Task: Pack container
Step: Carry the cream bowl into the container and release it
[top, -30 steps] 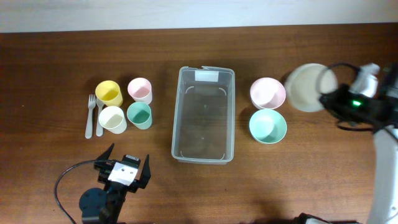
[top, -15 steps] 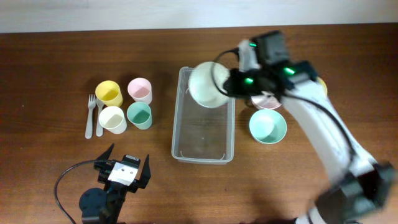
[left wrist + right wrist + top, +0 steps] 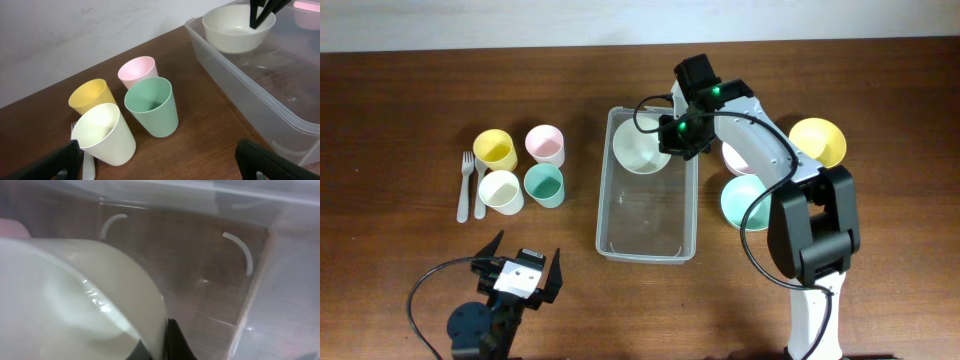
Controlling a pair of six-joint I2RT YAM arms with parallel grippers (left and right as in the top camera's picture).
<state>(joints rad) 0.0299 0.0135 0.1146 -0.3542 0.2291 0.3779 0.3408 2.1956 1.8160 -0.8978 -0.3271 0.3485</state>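
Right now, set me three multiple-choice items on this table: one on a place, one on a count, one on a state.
1. Where is the cream bowl?
A. within the container, at its far end
B. beside the cups
C. stacked on the yellow bowl

2. How many cups stand left of the container?
A. two
B. four
C. six

3. How do the right arm's fingers stand?
A. wide open, clear of everything
B. shut on the cream bowl's rim
C. out of every view

Answers:
1. A: the overhead view shows the bowl within the tub's walls.
2. B: yellow, pink, cream and green cups stand there.
3. B: both wrist views show a dark finger across the bowl's rim.
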